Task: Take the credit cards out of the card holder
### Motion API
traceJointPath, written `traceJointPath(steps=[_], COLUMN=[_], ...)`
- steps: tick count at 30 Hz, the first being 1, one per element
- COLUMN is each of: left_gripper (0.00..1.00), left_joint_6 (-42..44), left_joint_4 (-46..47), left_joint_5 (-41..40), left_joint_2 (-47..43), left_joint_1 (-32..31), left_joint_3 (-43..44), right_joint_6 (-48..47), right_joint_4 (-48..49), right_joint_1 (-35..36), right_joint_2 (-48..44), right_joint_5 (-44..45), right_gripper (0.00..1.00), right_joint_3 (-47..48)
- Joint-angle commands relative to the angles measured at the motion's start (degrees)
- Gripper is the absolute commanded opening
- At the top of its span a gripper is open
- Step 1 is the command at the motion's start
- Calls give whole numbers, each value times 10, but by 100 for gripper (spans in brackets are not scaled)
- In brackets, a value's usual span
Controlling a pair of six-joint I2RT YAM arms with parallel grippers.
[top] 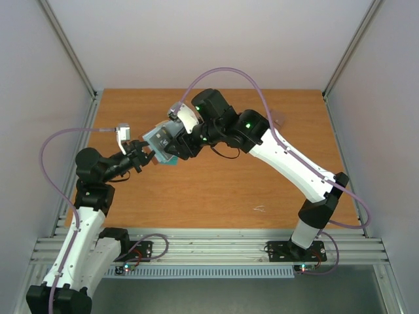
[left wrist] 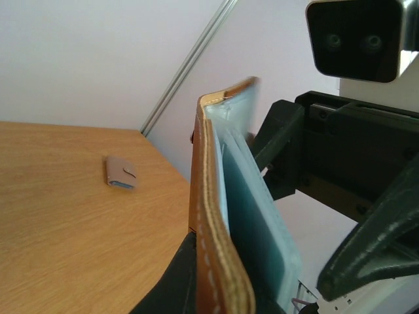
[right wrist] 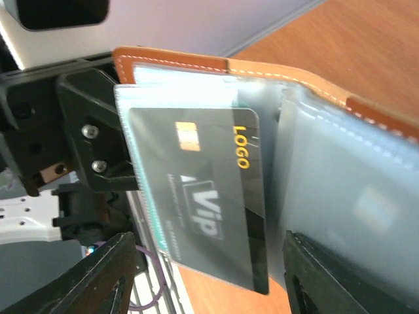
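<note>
An orange-brown wooden bench [top: 229, 190] sits inside pale grey wall panels with aluminium posts [top: 72, 52]. Far back on it, in the middle left of the left wrist view, lies a small taupe pouch [left wrist: 121, 173] with a tab.

The card holder [top: 160, 137] is up off the bench, just left of centre in the top view, between the two arms. The left gripper [top: 146, 156] is clamped on its left edge and holds it upright. The right gripper [right wrist: 209, 248] is spread wide, one finger on each side of the black card [right wrist: 203, 190], and is not pinching it.

The holder is tan leather with pale stitching and stands open, its clear plastic sleeves fanned out. The black card has a gold chip, a yellow "LOGO" and pale "VIP" lettering. A teal card [left wrist: 262, 229] shows through another sleeve
</note>
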Motion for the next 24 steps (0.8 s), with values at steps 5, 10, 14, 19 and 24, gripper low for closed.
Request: traceJointPath(steps=[5,10,14,19,24], left_gripper=[0,0,0,0,0], left_joint_6=[-5,-5,-5,-4,-3], left_joint_4=[71,78,78,80,79], left_joint_5=[43,54,59,60,63], left_joint_2=[-8,-10,-10,-7,-12], left_joint_1=[2,1,1,1,1], left_joint_3=[0,-1,1,5,3], right_joint_6=[13,12,13,4,9], right_joint_4=[-4,18,38,44,58], right_joint_1=[-14,-14,-14,-15,-20], right_joint_2=[-11,6,11,5,-8], right_joint_5=[21,-55,-118,-158,-171], right_gripper=[64,56,45,30,21], right_joint_3=[-6,9,9,6,-14])
